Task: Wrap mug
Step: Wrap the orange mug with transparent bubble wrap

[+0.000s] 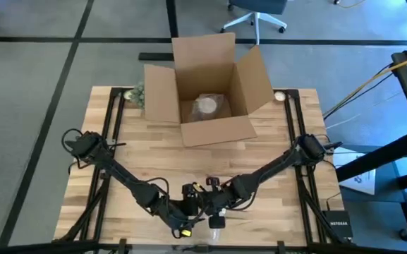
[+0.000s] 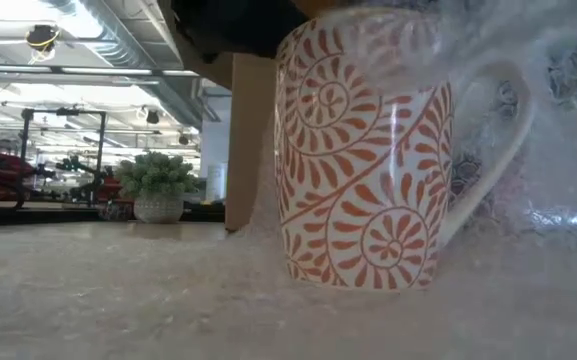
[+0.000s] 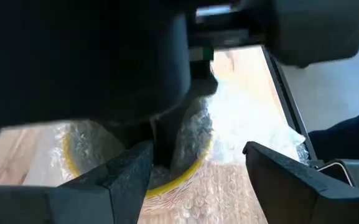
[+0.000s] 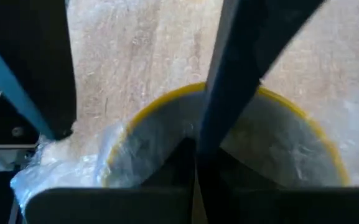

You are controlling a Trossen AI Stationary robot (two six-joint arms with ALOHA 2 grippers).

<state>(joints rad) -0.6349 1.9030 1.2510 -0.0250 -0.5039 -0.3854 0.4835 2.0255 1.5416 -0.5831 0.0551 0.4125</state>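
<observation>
A white mug [image 2: 363, 160] with orange swirls and a yellow rim [image 4: 167, 99] stands upright on a sheet of bubble wrap [image 2: 558, 130] at the table's near edge [image 1: 217, 222]. Wrap rises around it and fills its mouth [image 3: 195, 134]. My right gripper [image 4: 195, 152] is shut, pointing down into the mug's mouth. My left gripper [image 3: 207, 180] is open right beside the mug. One finger [image 3: 129, 177] is at the rim next to the right fingers, the other [image 3: 285, 177] is outside over the wrap. Whether the left touches anything I cannot tell. My right gripper presses its shut fingertips [image 4: 185, 162] from above onto the bubble wrap inside the mug's mouth [image 4: 148, 143]. The fingers point down near the middle of the opening. The mug stays upright, its base on the sheet.
An open cardboard box [image 1: 210, 92] stands at the table's far middle with a wrapped item [image 1: 207, 106] inside. A small potted plant [image 2: 158, 185] sits at the box's left. Bare wood lies between the box and the arms.
</observation>
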